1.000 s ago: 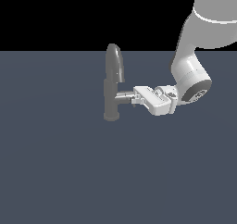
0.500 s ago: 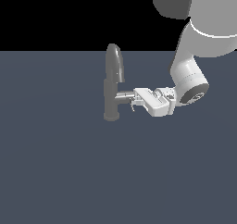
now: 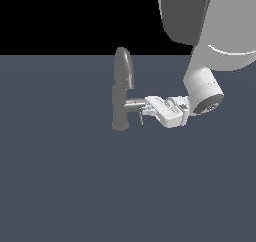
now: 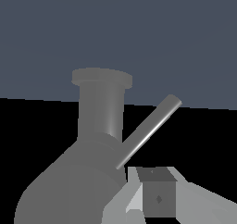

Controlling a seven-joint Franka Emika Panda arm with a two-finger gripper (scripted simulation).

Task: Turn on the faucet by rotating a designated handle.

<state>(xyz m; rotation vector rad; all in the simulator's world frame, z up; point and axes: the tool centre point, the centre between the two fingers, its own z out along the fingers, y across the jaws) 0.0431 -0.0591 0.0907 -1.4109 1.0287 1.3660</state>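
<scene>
The grey faucet (image 3: 120, 98) stands upright on its round base, with the arched spout (image 3: 124, 68) on top. Its handle (image 3: 133, 104) juts out toward the exterior view's right, and a thin lever pin (image 3: 141, 119) hangs from the stub's end. My gripper (image 3: 149, 107) lies level at the end of the handle, touching or almost touching the stub just above the pin. In the wrist view the faucet body (image 4: 100, 114) and the slanting lever pin (image 4: 149, 129) lie just past my fingertips (image 4: 157, 197). The fingers are close together with nothing between them.
The faucet stands on a flat, dark blue-grey floor (image 3: 60, 186). My white forearm and upper links (image 3: 210, 31) loom over the exterior view's upper right.
The big upper links of my arm have swung further into the exterior view and look larger. The gripper has stayed at the handle's end, and the handle has turned.
</scene>
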